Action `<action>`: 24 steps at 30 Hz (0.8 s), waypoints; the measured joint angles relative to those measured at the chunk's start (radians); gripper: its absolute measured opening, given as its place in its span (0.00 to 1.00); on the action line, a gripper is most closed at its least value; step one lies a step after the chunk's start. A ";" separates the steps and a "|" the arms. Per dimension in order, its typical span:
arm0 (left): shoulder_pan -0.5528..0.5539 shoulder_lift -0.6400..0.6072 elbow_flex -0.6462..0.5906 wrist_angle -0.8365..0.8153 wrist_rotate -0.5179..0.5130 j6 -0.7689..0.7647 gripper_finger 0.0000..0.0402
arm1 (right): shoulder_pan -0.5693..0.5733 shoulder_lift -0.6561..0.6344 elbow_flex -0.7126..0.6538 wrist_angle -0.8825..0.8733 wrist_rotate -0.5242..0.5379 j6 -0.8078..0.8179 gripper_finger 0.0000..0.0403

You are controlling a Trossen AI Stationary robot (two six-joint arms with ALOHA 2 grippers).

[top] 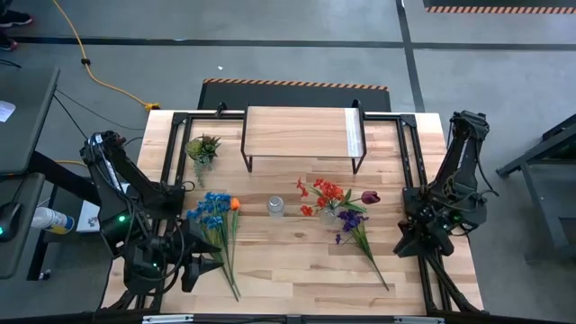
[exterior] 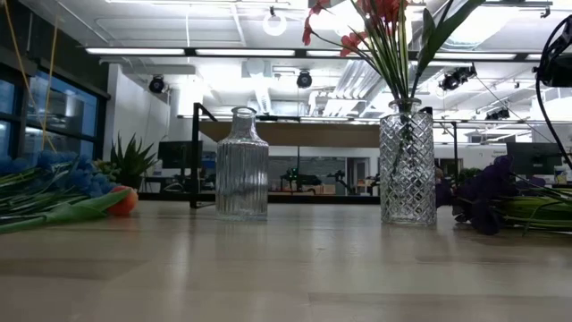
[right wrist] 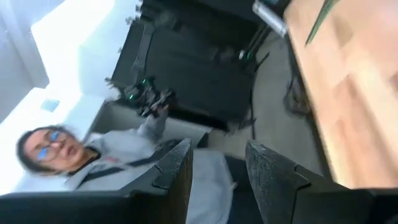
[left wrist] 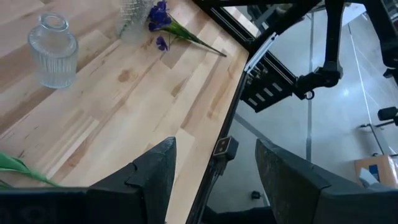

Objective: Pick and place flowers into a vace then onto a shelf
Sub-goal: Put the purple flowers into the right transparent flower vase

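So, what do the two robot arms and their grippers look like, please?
Both arms are dark, almost black, with jointed segments and black cables along them. The left arm shows small green lights; the right arm looks alike. Each gripper has two broad, matte black fingers.

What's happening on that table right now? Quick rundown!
Left gripper and right gripper both open, empty, at table's near corners, right one moving. Blue flowers lying flat; red flowers already in vase. Shelf bare. Nothing blocking.
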 joint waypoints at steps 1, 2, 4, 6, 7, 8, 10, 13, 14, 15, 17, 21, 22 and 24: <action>0.000 0.000 0.000 0.000 0.000 0.000 0.63 | 0.000 0.000 0.001 0.002 0.014 -0.028 0.35; 0.000 0.000 0.000 0.000 0.000 0.000 0.63 | 0.000 0.000 0.010 -0.007 0.018 -0.051 0.35; 0.000 0.000 0.000 0.000 0.000 0.000 0.63 | 0.000 0.003 0.057 -0.065 0.030 -0.094 0.35; 0.000 0.000 0.000 0.000 0.000 -0.002 0.63 | 0.000 0.008 0.141 -0.196 0.032 -0.115 0.35; 0.000 0.000 0.000 0.000 0.000 -0.007 0.63 | 0.000 0.015 0.197 -0.288 0.030 -0.112 0.35; 0.000 0.000 0.000 0.000 0.000 -0.015 0.63 | 0.000 0.026 0.262 -0.394 0.024 -0.097 0.35; 0.000 0.000 0.000 0.000 0.000 -0.022 0.63 | 0.000 0.066 0.413 -0.641 0.002 -0.041 0.35; 0.000 0.000 0.000 0.000 0.000 -0.022 0.63 | 0.000 0.158 0.661 -1.008 -0.050 0.078 0.35; 0.000 0.000 0.000 -0.001 0.000 -0.022 0.63 | 0.000 0.195 0.743 -1.118 -0.074 0.113 0.35; 0.000 0.000 0.000 -0.001 0.000 -0.022 0.63 | -0.002 0.232 0.824 -1.223 -0.099 0.146 0.35; 0.000 0.000 0.000 -0.004 0.000 -0.022 0.63 | -0.009 0.314 0.973 -1.407 -0.153 0.201 0.35; 0.000 0.000 0.000 -0.010 -0.014 -0.022 0.63 | -0.044 0.475 1.193 -1.661 -0.288 0.283 0.35; 0.000 0.000 0.000 -0.011 -0.024 -0.022 0.63 | -0.054 0.488 1.213 -1.644 -0.303 0.252 0.35; 0.000 0.000 0.000 -0.018 -0.039 -0.022 0.63 | -0.067 0.527 1.242 -1.632 -0.288 0.233 0.35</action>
